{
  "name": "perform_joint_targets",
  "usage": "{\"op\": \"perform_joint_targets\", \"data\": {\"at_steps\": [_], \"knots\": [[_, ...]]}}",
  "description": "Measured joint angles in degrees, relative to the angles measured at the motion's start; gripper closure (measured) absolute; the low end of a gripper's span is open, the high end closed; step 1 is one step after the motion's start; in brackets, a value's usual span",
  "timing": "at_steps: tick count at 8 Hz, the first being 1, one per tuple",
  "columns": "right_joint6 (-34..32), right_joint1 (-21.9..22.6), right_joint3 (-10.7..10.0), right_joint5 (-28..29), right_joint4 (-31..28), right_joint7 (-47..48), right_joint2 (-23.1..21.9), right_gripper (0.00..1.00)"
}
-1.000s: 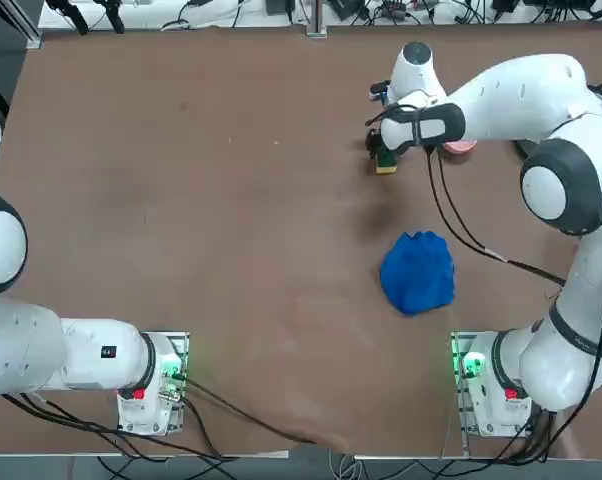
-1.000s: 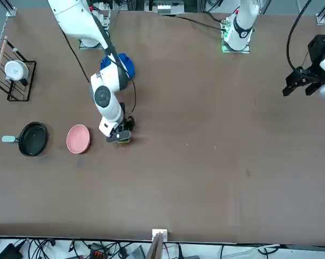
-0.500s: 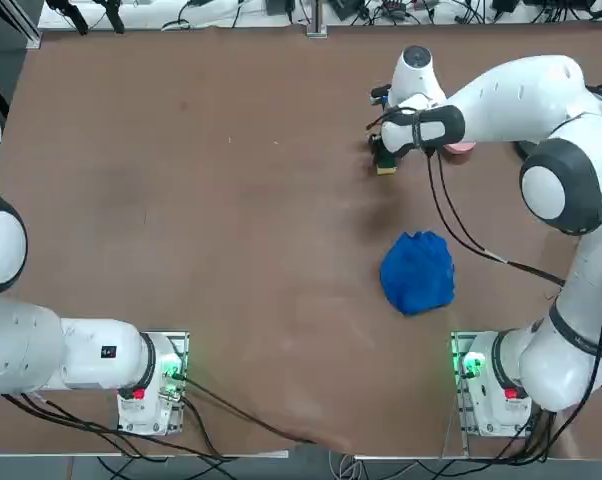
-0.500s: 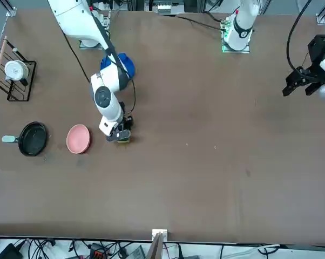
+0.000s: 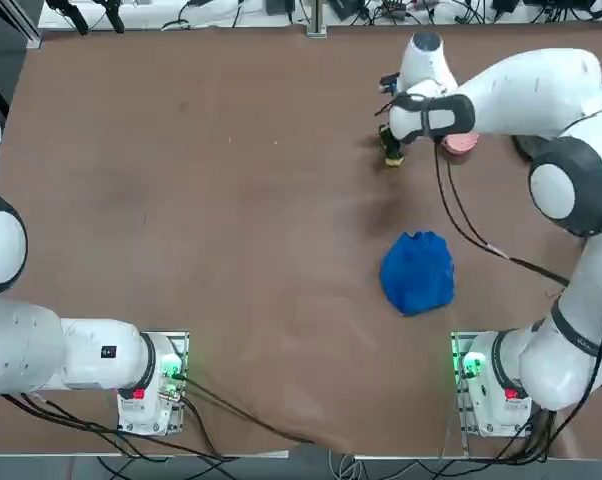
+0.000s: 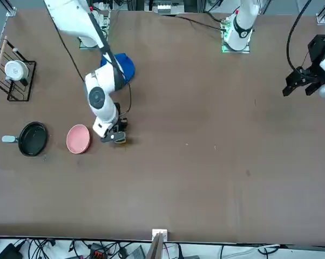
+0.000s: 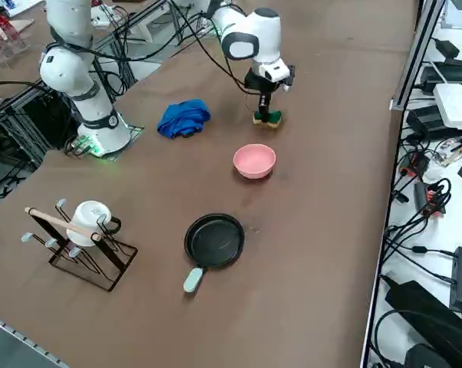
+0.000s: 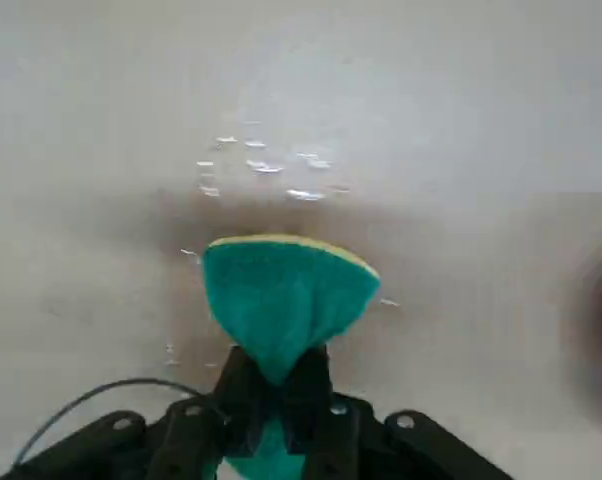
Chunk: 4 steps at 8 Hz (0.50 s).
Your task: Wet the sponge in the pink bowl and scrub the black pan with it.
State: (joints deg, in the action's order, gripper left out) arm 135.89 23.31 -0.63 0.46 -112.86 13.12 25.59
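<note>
My right gripper (image 8: 278,388) is shut on the sponge (image 8: 286,290), pinching its green top so that it bulges, with the yellow layer showing at the far edge. In the front view the gripper (image 6: 117,135) holds the sponge (image 6: 120,140) at the table surface, just beside the pink bowl (image 6: 78,138). The black pan (image 6: 33,139) lies beyond the bowl, its pale handle pointing away from it. From the right side, the sponge (image 7: 267,118) hangs under the gripper (image 7: 265,110), with the bowl (image 7: 254,161) and the pan (image 7: 215,241) nearer the camera.
A crumpled blue cloth (image 5: 418,272) lies between the sponge and the right arm's base. A wire rack with a white mug (image 7: 81,238) stands at the table's right edge near the pan. Cables and boxes lie beyond the table's far edge.
The right gripper's fingers have closed on the sponge, squeezing it. The gripper has shifted a little towards the pink bowl with the sponge in it.
</note>
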Motion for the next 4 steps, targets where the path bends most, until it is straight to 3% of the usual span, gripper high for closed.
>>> {"op": "perform_joint_targets", "data": {"at_steps": [2, 4], "knots": [[-6.43, -6.93, -0.26, -0.02, -0.01, -9.28, -4.46, 0.87], [-7.24, -13.71, -0.38, -0.02, -0.16, -19.48, -5.27, 0.92]]}}
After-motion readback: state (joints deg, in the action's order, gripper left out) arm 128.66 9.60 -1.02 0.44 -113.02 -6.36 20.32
